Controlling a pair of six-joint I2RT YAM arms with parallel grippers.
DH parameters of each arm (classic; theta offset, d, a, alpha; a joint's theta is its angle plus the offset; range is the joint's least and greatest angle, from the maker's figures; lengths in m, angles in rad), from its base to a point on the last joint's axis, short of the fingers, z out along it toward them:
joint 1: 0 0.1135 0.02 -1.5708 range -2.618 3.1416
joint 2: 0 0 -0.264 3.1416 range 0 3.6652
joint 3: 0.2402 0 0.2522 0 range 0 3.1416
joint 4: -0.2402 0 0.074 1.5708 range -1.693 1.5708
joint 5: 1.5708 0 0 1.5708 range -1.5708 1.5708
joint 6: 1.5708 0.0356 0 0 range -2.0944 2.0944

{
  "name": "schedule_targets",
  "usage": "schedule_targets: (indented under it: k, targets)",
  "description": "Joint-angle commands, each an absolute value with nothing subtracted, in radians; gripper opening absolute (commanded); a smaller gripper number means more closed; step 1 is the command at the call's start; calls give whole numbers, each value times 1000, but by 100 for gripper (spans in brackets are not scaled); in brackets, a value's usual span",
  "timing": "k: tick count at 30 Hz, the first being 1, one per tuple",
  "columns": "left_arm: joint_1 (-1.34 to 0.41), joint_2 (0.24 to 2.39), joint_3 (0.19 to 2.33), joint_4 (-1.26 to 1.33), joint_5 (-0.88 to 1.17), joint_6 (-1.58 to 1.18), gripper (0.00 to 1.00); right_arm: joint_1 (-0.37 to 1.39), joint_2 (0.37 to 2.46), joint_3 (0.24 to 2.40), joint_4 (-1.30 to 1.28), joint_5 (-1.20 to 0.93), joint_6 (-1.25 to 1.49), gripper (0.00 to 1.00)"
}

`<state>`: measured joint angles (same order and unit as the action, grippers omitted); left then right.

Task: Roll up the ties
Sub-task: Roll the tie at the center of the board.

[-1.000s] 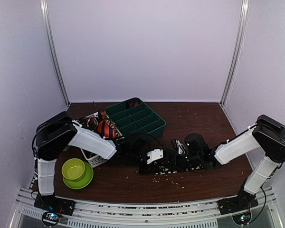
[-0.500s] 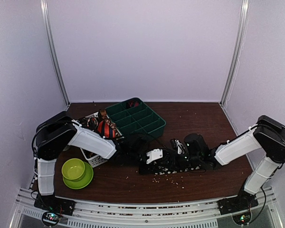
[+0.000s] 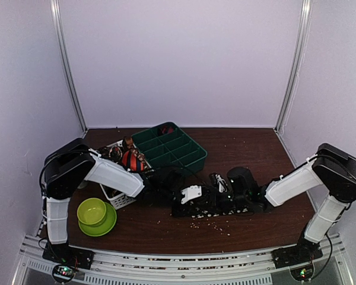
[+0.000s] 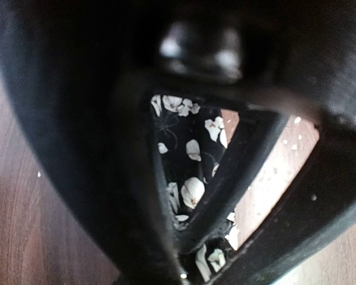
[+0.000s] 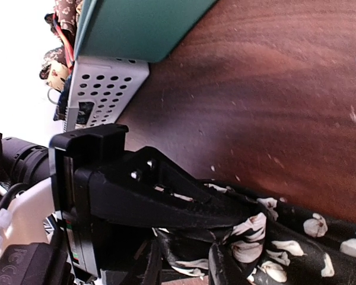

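I am looking down on a dark wooden table (image 3: 255, 148). Nearest me, well off to the left gripper's left, a lime green bowl (image 3: 92, 209) sits on a matching plate (image 3: 108, 227).

Both arms reach to the middle of the table and meet low over a black tie (image 5: 296, 246) printed with cream flowers, which lies bunched on the wood. The left gripper (image 4: 187, 196) has its fingers drawn partway in, with a fold of the tie's fabric caught between them. The right gripper (image 3: 215, 189) sits just to the right of the left one, against the same tie. Its jaws are partly open, but I cannot tell whether it has any cloth. Pale specks (image 3: 210, 222) dot the wood on the near side of both grippers.

Beyond the left gripper and to its left, a white perforated basket (image 3: 120, 200) holds a red-and-black striped tie (image 3: 132, 160), rolled. Just behind the basket stands a green divided tray (image 3: 178, 151).
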<state>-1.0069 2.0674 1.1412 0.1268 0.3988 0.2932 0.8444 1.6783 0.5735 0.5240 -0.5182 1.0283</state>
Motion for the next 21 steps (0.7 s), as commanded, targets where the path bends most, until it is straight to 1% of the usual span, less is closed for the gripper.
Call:
schedule_targets:
  k: [1,6,12,14,17,21]
  targets:
    - [-1022,2112,1118,-24,361,288,31,874,1766,599,530,-521,1023,27]
    - [-1022,2114,1121,-26,361,288,32,879,1810,598,493,-521,1012,26]
    - [-1022,2115,1121,-26,362,287,32,878,1793,547,499,-502,1014,24]
    - [-1022,2116,1123,-28,362,286,33,879,1796,555,489,-501,1008,16]
    - [-1022,2115,1127,-32,359,286,39,879,1814,565,479,-506,1003,0]
    - [-1012,2087,1100,14,343,268,52,870,1815,537,493,-506,1006,0]
